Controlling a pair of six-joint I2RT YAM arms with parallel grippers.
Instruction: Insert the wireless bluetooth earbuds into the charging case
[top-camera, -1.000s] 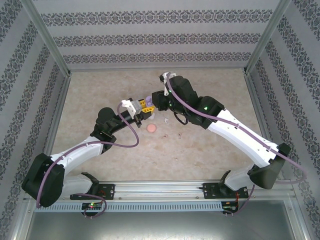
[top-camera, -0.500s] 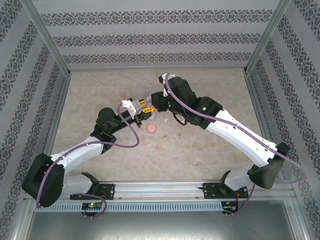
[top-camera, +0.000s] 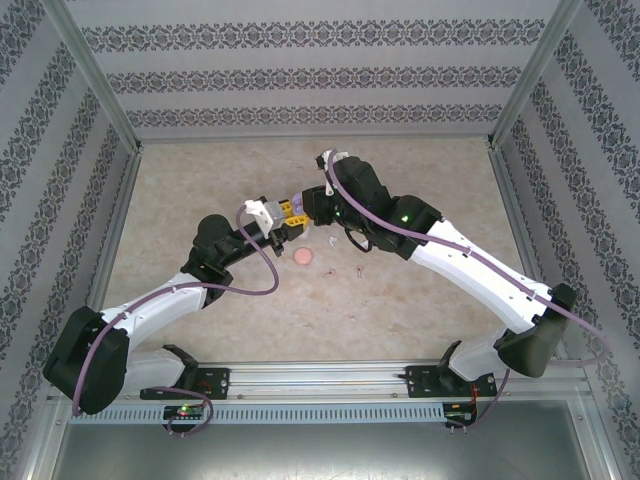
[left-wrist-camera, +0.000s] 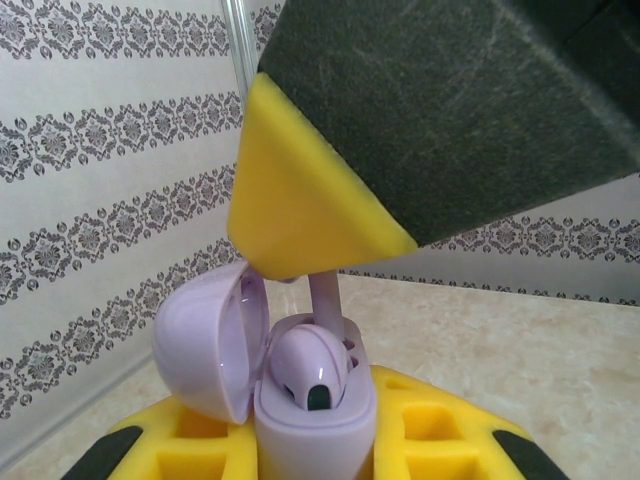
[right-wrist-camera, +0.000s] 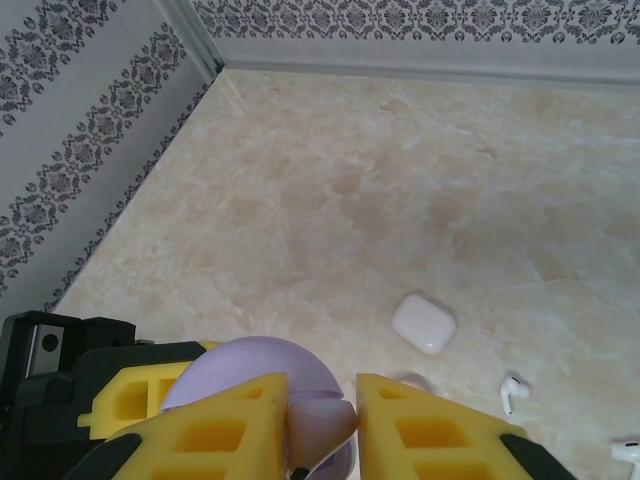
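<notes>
Tabletop (top-camera: 200, 180) first: beige, marbled, ringed by pale walls (top-camera: 300, 75) papered with dark floral bands. My left arm (top-camera: 160, 300) and right arm (top-camera: 470, 265), white with black joints, reach in and meet above the middle of it.

My left gripper (left-wrist-camera: 316, 445), yellow-fingered, is clamped on the lilac plastic charging case (left-wrist-camera: 315, 425). It holds the case upright, with the rounded lid (left-wrist-camera: 205, 340) swung open to the left.

My right gripper (right-wrist-camera: 321, 420) hangs directly over the case, its yellow fingers part open around the stem of a lilac earbud (left-wrist-camera: 325, 300). A rounded lilac bud head (left-wrist-camera: 312, 362) with a dark spot sits in the case's well right below. I cannot tell whether head and stem are one bud, nor whether it is fully seated.

On the table, well apart from my grippers, a closed white rounded-square case (right-wrist-camera: 424, 322) lies flat, with a round pink case (top-camera: 305, 257) near it. Two tiny white stemmed earbuds (right-wrist-camera: 513, 392) lie loose on the surface near the white case.
</notes>
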